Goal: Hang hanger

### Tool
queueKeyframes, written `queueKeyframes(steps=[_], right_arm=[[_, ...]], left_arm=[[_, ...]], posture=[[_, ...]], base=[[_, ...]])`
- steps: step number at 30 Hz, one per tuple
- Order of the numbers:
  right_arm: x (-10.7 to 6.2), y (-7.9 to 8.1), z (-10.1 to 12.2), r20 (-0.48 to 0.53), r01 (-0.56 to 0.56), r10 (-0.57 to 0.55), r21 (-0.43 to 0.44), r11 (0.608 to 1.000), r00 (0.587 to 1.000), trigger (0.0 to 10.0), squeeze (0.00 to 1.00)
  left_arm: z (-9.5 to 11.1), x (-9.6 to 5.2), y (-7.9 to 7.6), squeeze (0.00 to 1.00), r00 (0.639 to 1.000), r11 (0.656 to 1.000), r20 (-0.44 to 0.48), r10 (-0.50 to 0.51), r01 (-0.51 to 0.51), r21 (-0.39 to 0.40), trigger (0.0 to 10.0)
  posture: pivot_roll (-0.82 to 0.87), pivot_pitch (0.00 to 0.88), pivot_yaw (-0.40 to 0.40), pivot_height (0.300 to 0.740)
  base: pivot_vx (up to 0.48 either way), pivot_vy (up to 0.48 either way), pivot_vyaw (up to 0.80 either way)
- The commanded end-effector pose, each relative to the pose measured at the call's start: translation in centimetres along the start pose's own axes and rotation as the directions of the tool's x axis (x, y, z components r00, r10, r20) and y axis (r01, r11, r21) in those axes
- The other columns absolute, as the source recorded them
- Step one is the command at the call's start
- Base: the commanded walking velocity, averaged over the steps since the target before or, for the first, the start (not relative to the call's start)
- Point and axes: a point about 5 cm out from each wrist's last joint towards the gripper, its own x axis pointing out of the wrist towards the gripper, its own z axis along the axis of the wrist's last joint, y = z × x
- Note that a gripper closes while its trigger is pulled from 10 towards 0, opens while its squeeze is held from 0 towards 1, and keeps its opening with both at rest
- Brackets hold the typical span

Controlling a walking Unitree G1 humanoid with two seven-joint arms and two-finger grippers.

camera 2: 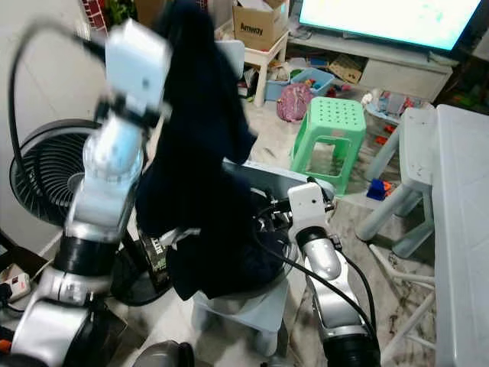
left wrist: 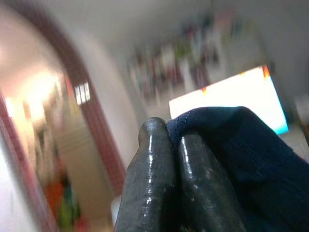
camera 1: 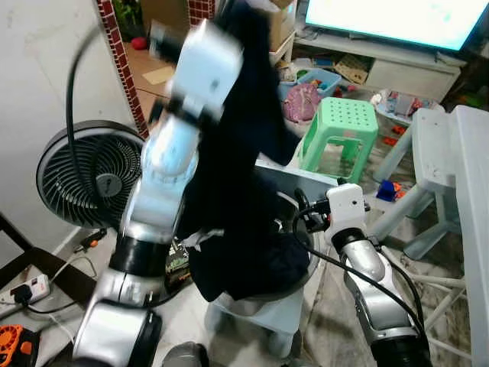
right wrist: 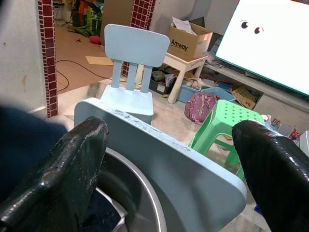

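Observation:
A dark navy garment hangs in a long bundle from my raised left arm. Its lower end rests in a metal basin on a light-blue chair. In the left wrist view my left gripper is shut on a fold of the navy cloth. My right gripper is open, low beside the basin's rim and next to the garment, with nothing between its fingers. I see no hanger.
A black floor fan stands at the left by the wall. A green stool and scattered toys lie ahead. A white table and bench are on the right. A small blue chair and a cardboard box stand further back.

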Motion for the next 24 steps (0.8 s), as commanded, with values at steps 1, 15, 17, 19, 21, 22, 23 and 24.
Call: queueKeyframes(steps=[1,15,17,19,21,22,23,24], right_arm=[[0.0,-0.1,-0.3,-0.007,0.009,-0.009,0.000,1.000,1.000,10.0,0.00],[0.4,-0.1,-0.3,-0.007,0.010,-0.011,-0.017,1.000,1.000,10.0,0.00],[0.3,-0.1,-0.3,-0.007,0.010,-0.011,-0.018,1.000,1.000,10.0,0.00],[0.3,0.0,-0.2,-0.006,0.010,-0.011,-0.019,1.000,1.000,10.0,0.00],[0.3,0.0,-0.2,-0.006,0.010,-0.010,-0.024,1.000,1.000,10.0,0.00],[0.3,0.0,-0.2,-0.006,0.011,-0.011,-0.031,0.999,1.000,10.0,0.00],[0.3,-0.1,-0.2,-0.005,0.011,-0.011,-0.033,0.999,1.000,10.0,0.00],[0.3,-0.1,-0.2,-0.005,0.011,-0.012,-0.034,0.999,1.000,10.0,0.00]], left_arm=[[-0.8,-0.5,-0.2,0.00,0.998,1.000,-0.060,-0.020,0.019,-0.014,0.0],[-9.4,-9.9,-7.2,0.00,0.662,0.832,-0.552,-0.507,0.210,-0.513,0.0],[-9.1,-10.1,-8.0,0.00,0.635,0.791,-0.524,-0.567,0.243,-0.562,0.0],[-8.6,-10.5,-9.1,0.00,0.582,0.731,-0.488,-0.651,0.305,-0.610,0.0],[-8.2,-11.1,-10.3,0.00,0.518,0.664,-0.451,-0.727,0.362,-0.654,0.0],[-8.3,-11.2,-10.9,0.00,0.506,0.657,-0.452,-0.734,0.364,-0.660,0.0],[-8.4,-11.2,-11.0,0.00,0.505,0.659,-0.454,-0.734,0.364,-0.659,0.0],[-8.4,-11.2,-11.1,0.00,0.506,0.661,-0.456,-0.732,0.363,-0.657,0.0]], posture=[[0.00,0.000,-0.012,0.740],[0.00,0.000,-0.015,0.740],[0.00,0.000,-0.015,0.740],[0.00,0.000,-0.015,0.740],[0.00,0.000,-0.015,0.740],[0.00,0.000,-0.015,0.740],[0.00,0.000,-0.015,0.740],[0.00,0.000,-0.015,0.740]], base=[[0.000,0.000,0.00],[0.000,0.000,0.00],[0.000,0.000,0.00],[0.000,0.000,0.00],[0.000,0.000,0.00],[0.000,0.000,0.00],[0.000,0.000,0.00],[0.000,0.000,0.00]])
